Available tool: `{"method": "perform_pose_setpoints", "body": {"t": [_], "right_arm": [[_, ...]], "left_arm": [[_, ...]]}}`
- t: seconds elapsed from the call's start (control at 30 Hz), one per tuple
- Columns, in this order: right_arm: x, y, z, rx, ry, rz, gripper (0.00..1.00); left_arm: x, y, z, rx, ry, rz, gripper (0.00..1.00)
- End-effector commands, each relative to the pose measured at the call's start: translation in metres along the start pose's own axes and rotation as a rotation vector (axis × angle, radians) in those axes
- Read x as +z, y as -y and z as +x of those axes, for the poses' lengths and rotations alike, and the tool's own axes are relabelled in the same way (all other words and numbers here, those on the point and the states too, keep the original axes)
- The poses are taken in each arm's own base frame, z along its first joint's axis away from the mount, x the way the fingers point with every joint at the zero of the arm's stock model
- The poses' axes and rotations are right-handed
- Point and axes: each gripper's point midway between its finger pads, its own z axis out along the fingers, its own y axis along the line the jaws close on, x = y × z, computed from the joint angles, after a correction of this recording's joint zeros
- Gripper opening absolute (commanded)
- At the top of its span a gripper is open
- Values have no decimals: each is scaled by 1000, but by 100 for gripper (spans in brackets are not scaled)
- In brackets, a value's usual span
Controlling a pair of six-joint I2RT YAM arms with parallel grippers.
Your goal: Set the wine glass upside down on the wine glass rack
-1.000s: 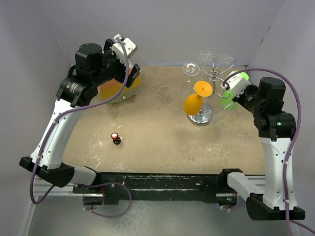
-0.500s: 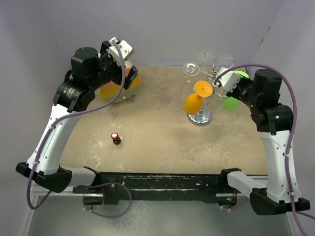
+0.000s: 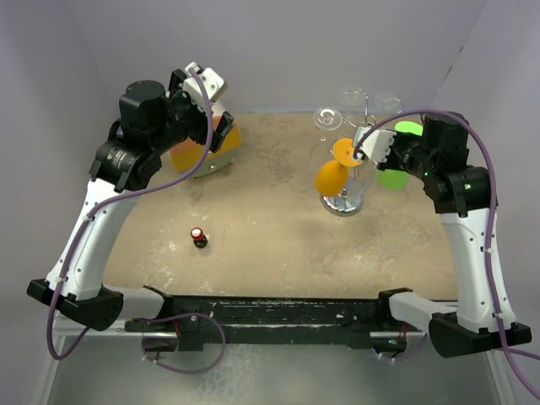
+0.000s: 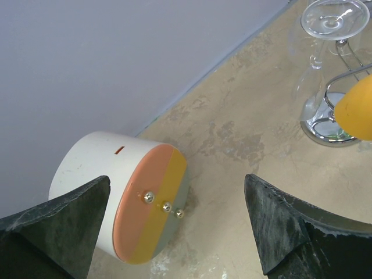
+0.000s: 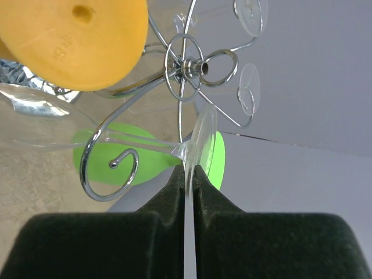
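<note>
My right gripper is clamped on the thin foot of the clear wine glass, low in the middle of the right wrist view. The stem runs left past a curled arm of the wire rack toward the bowl at the left edge, and I cannot tell whether it rests on the wire. My left gripper hangs wide open, grasping nothing, over a white drum lying on its side at the lower left of its view.
</note>
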Motion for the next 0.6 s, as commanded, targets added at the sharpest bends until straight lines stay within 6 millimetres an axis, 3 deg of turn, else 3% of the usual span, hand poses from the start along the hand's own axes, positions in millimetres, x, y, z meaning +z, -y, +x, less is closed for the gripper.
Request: {"method": "perform_pose_setpoints", "body": {"t": [0.0, 0.23, 0.57], "right_arm": [[-19, 13, -21, -75, 90, 26, 0], [-30, 8, -35, -87, 161, -2, 0], [-42, 1, -34, -79, 161, -3, 0]], "left_arm": [[-10, -8, -16, -4, 60, -35, 99], [-10, -9, -16, -6, 63, -34, 99], [-12, -11, -17, -6, 66, -36, 99]]}}
